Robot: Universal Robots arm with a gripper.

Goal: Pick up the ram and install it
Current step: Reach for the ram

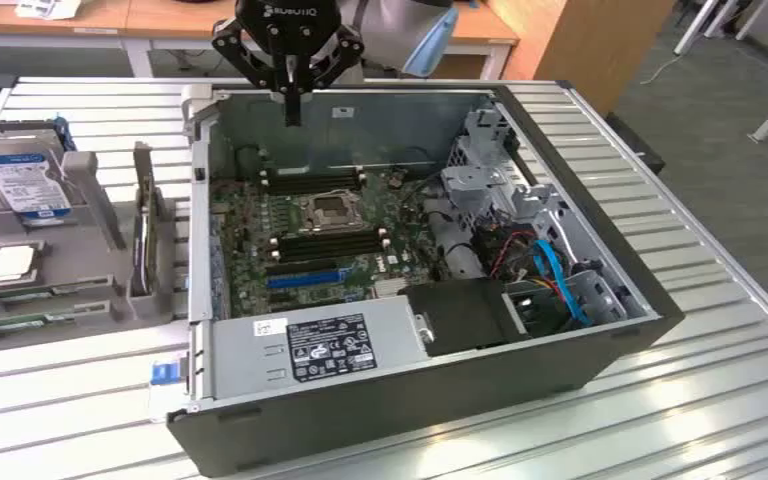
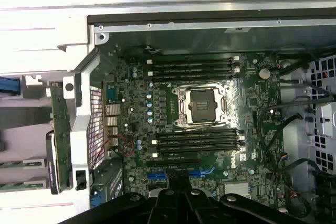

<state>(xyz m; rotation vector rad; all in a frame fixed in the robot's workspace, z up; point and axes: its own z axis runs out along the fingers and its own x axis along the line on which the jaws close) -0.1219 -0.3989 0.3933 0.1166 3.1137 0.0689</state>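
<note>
Two thin green ram sticks (image 1: 21, 323) stand on edge in the near end of a grey holder (image 1: 91, 190), at the exterior view's left, outside the computer case. In the wrist view their ends (image 2: 21, 163) show beside the case wall. My gripper (image 1: 293, 105) hangs above the rear of the open case, well away from the ram, its fingers pressed together and holding nothing. The wrist view looks straight down on the motherboard, where black memory slots (image 2: 191, 66) run on both sides of the CPU socket (image 2: 202, 106). The dark fingertips (image 2: 181, 203) show over the board's edge.
The open tower case (image 1: 357, 345) lies on its side on a slatted metal table (image 1: 704, 400). The holder also carries a hard drive (image 1: 21, 180), a CPU chip (image 1: 8, 262) and an expansion card (image 1: 144, 230) standing on edge. Cables and a drive cage (image 1: 531, 250) crowd the case's right.
</note>
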